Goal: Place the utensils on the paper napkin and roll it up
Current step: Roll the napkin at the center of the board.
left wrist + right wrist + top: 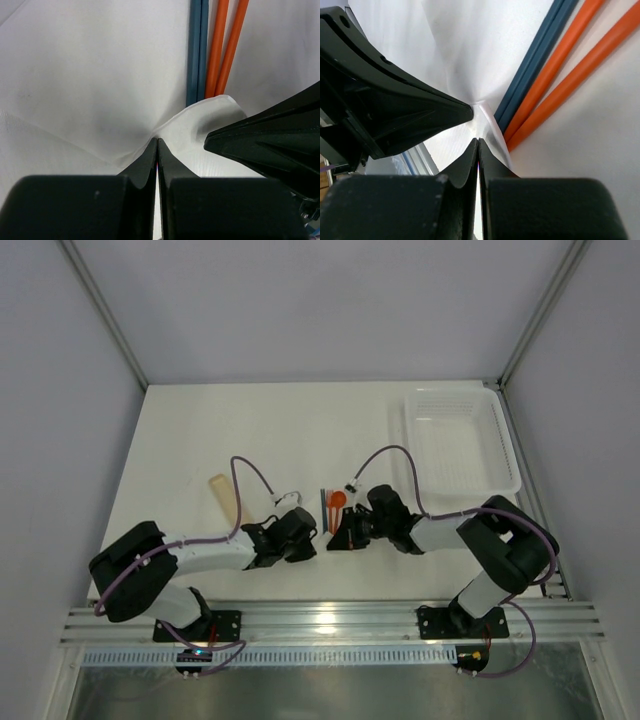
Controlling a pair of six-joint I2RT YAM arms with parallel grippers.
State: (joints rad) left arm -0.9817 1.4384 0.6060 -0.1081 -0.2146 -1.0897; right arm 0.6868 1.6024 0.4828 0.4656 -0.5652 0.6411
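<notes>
The white paper napkin (pixel 95 85) lies on the table with blue (pixel 197 50) and orange (pixel 226 45) utensil handles on it. In the top view an orange spoon (pixel 337 501) and a blue piece (pixel 324 506) lie just beyond the two grippers. A tan flat stick (pixel 224 497) lies apart on the table to the left. My left gripper (pixel 158 140) is shut on the napkin's near edge, which is lifted into a fold over the handle ends. My right gripper (pixel 478 140) is shut on the same edge, close beside it. The two grippers (pixel 308 538) (pixel 341 533) nearly touch.
A white mesh basket (pixel 505 455) stands at the back right. Purple cables (pixel 255 475) loop above both arms. An aluminium rail (pixel 330 620) runs along the near edge. Grey walls close in the left and right sides.
</notes>
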